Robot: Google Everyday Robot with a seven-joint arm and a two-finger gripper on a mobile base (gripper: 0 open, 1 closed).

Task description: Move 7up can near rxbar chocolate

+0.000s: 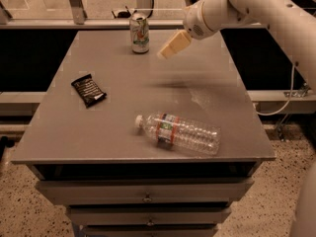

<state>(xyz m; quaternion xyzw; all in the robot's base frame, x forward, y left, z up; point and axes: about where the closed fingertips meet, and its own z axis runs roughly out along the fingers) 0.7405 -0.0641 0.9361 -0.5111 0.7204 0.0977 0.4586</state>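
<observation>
The 7up can (140, 34) stands upright near the far edge of the grey table (123, 127), silver-white with green and red markings. The rxbar chocolate (89, 90) lies flat in its black wrapper on the left side of the table. My gripper (167, 52) hangs above the table just to the right of the can, apart from it, with its cream-coloured fingers pointing down and to the left. It holds nothing that I can see.
A clear plastic water bottle (179, 133) lies on its side near the front of the table, cap to the left. Drawers (145, 196) sit below the tabletop. A cable (289, 95) hangs at the right. A railing runs behind the table.
</observation>
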